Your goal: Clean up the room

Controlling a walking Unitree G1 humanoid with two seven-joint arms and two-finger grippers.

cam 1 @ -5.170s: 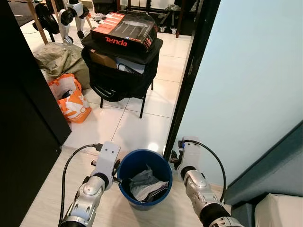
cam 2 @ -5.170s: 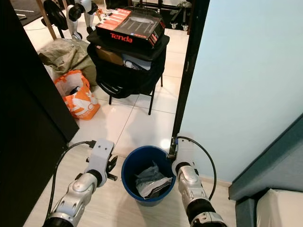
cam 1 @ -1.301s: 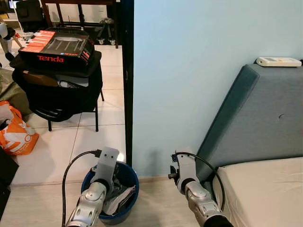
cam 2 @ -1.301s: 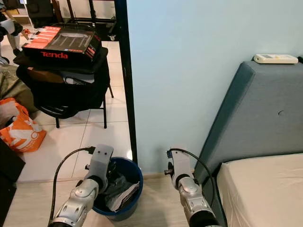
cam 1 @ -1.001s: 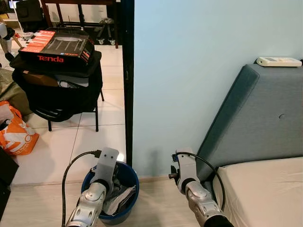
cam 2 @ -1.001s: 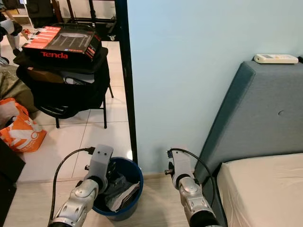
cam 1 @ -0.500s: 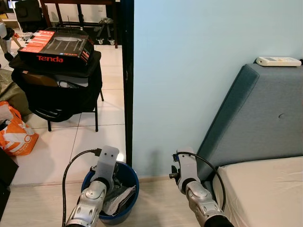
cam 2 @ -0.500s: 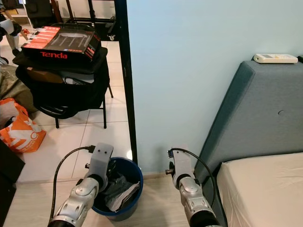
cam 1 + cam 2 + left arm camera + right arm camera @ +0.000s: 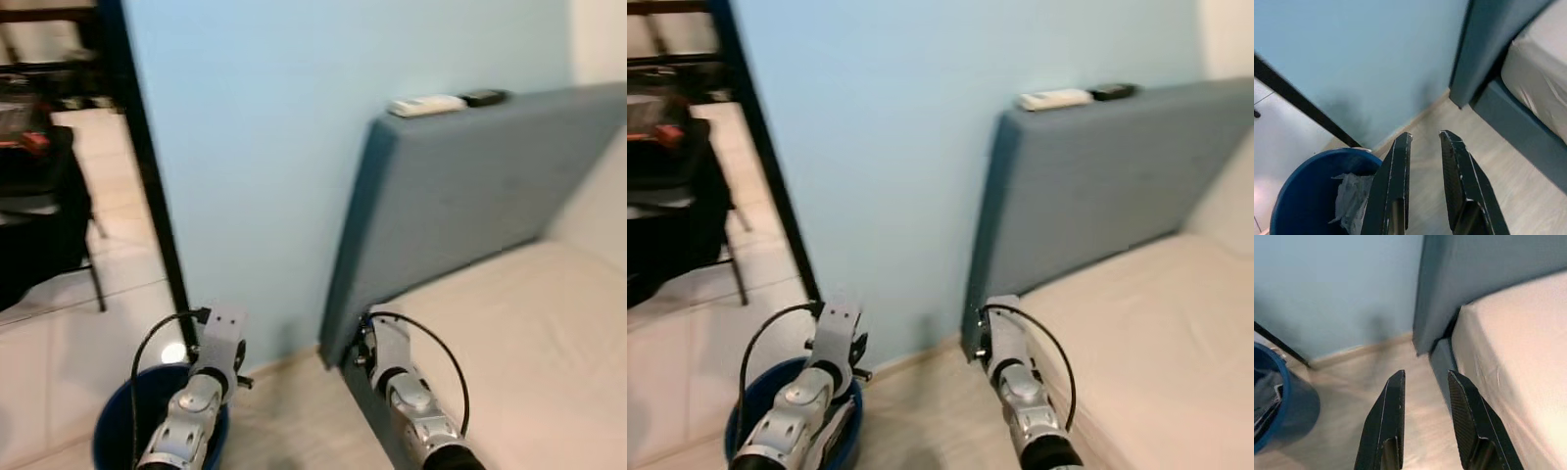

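A blue bin (image 9: 110, 431) with crumpled waste (image 9: 1350, 202) inside stands on the pale wood floor by the light blue wall, at my lower left. My left arm (image 9: 196, 401) hangs over its right rim. In the left wrist view my left gripper (image 9: 1425, 134) is open and holds nothing, just beside the bin. My right arm (image 9: 407, 397) hangs near the foot of the headboard. My right gripper (image 9: 1426, 374) is open and empty above the floor, between the bin (image 9: 1283, 406) and the bed.
A cream mattress (image 9: 519, 333) with a grey-blue headboard (image 9: 460, 186) is on the right. A white remote (image 9: 424, 105) and a dark item (image 9: 483, 96) lie on the headboard's top. A black door frame (image 9: 147, 186) and a black chair (image 9: 39, 215) stand to the left.
The whole picture has swung right and is blurred, so the camera turned. The bed takes up more of the view and the bin sits further left. Both arms have swung along with the turn.
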